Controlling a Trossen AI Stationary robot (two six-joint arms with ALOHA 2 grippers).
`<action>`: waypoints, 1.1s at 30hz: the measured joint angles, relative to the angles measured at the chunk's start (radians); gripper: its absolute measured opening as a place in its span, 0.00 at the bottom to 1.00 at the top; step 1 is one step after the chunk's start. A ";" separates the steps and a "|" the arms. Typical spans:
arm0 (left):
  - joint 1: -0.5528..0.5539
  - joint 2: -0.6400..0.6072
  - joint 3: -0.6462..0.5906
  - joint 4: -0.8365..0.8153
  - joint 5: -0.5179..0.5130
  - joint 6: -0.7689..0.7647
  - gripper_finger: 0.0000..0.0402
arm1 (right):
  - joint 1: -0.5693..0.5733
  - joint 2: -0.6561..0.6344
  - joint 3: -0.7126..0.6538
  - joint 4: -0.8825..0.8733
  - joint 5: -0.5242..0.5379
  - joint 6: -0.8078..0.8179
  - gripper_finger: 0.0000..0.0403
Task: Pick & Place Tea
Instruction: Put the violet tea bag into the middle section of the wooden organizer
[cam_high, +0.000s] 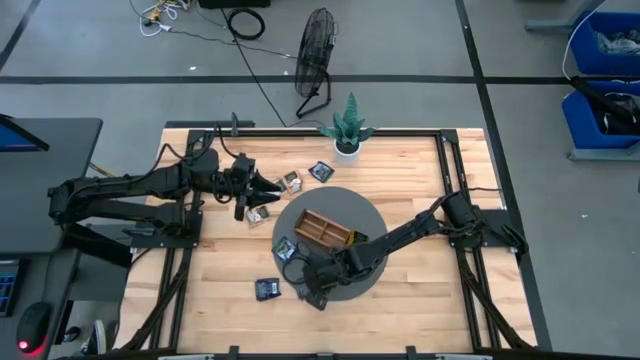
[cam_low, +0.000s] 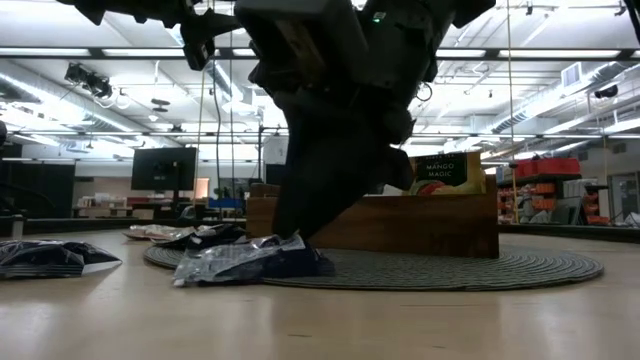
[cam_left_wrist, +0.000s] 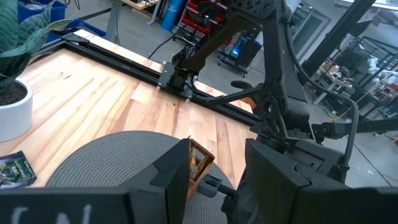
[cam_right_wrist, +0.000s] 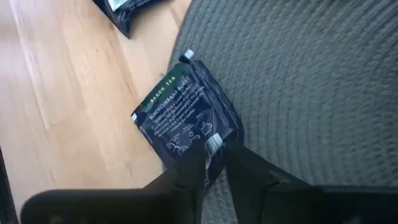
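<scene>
The right gripper (cam_right_wrist: 214, 163) pinches a corner of a dark navy tea sachet (cam_right_wrist: 186, 112) lying flat across the grey mat's (cam_right_wrist: 311, 93) rim, half on the table (cam_right_wrist: 56, 93); light, thin and crinkly, it looks best held by an edge. Its print runs diagonally off the mat. Farther off, the left gripper (cam_left_wrist: 214, 180) hangs open near the wooden tray (cam_high: 325, 230).

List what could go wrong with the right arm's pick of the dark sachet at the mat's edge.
1. The right gripper has its fingers on only one edge of the dark sachet, so the packet may slip out or tilt when lifted.
2. The sachet straddles the rim of the grey mat, partly on the wooden table; a finger could catch the mat's weave and drag it.
3. The wooden tray lies close by, so a dangling sachet might catch its wall.
</scene>
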 joint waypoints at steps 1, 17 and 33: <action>0.000 0.000 0.000 0.000 0.000 0.000 0.39 | 0.000 0.002 0.000 0.000 -0.007 0.000 0.17; 0.000 0.000 0.000 0.003 0.005 0.001 0.39 | -0.025 -0.026 0.000 0.033 -0.140 0.024 0.01; 0.000 -0.006 0.001 0.161 0.235 0.145 0.37 | -0.073 -0.253 0.000 0.043 -0.359 -0.049 0.00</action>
